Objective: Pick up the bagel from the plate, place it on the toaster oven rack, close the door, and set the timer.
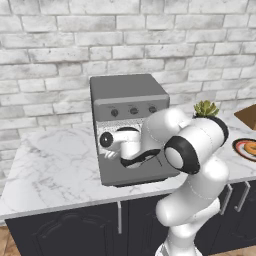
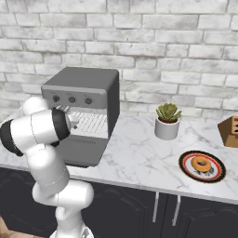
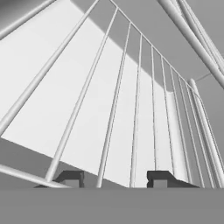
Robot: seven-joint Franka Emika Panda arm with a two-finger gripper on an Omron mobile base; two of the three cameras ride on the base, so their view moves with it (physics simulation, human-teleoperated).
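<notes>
**Hand parked at the oven mouth, bagel back on its plate**

Looking along the gripper (image 3: 116, 179) in the hand view: two dark fingertips (image 3: 70, 178) standing apart, a clear gap between them, nothing pinched in it. Right in front of them and fanning away, the thin pale wires of the toaster oven rack (image 3: 113, 100), seen at a steep tilt, with a bright flat surface showing through the bars. Can't tell whether the tips actually touch a wire or just sit a hair short of it.

From the right base view, same rack (image 2: 90, 122) visible inside the open front of the toaster oven (image 2: 86, 109), knobs in a row just above. Door (image 1: 135, 172) dropped flat out toward the counter edge in the left base view, lying below the hand, with the arm reaching in over it.

Bagel (image 2: 201, 163) nowhere near the fingers: sitting in the middle of the plate (image 2: 218, 176), well off to the side on the marble counter (image 2: 139, 158). Potted plant (image 2: 167, 121) between oven and plate, closer to the wall. Wooden block (image 2: 230, 131) at the far edge past the plate.
</notes>
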